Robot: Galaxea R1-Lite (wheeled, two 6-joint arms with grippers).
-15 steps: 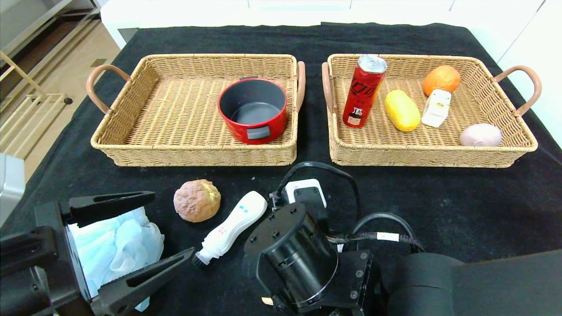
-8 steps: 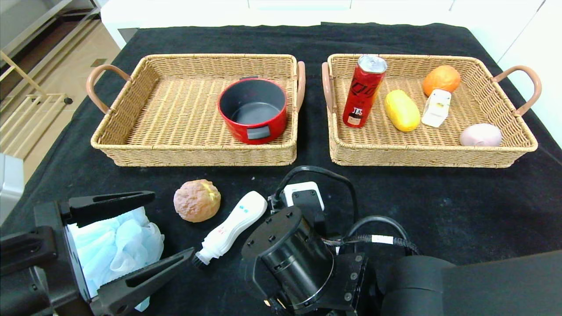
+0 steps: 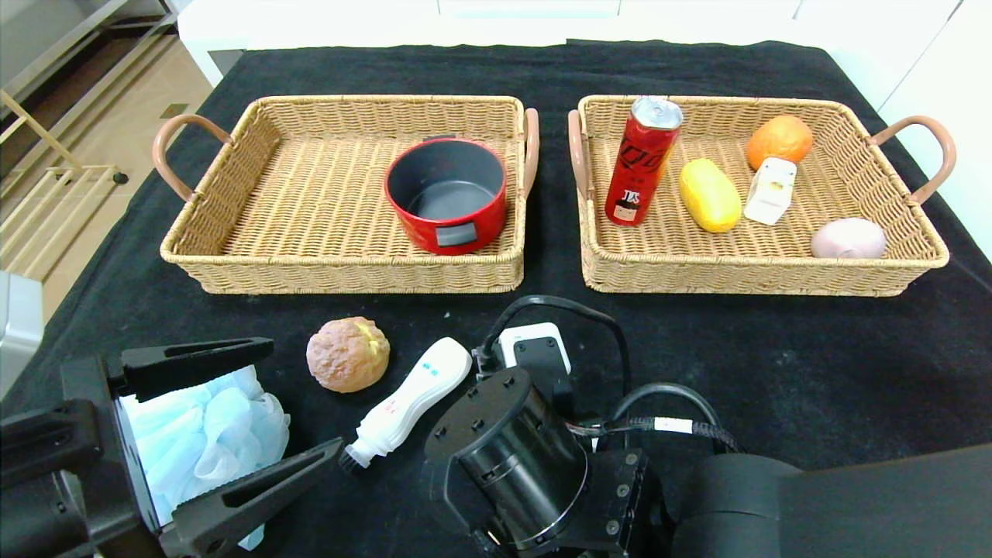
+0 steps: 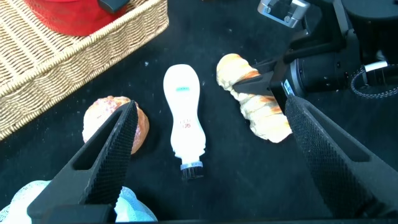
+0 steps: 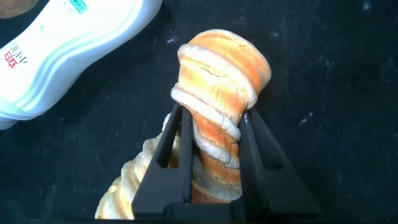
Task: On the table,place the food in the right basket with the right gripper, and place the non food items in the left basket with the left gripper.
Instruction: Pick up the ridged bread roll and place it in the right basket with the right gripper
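Near edge, centre: right gripper (image 5: 214, 149) clamped on twisted bread roll (image 5: 217, 124) beside white brush bottle (image 4: 184, 118). Near left: left gripper (image 4: 205, 155) wide open (blue bath pouf (image 3: 205, 430) underneath).

Black cloth (image 3: 814, 364) covers the work table, edge to edge w/ small specks of lint on it. Behind the far edge there's a white surface (image 3: 496, 23), looks like a cabinet or counter front, w/ 2 faint vertical seams. Off to the left: light wood-tone floor (image 3: 101, 155), a pale wooden rack (image 3: 39, 209) w/ slats, and a grey shelf unit (image 3: 62, 46) at the corner. Lighting is bright & even.
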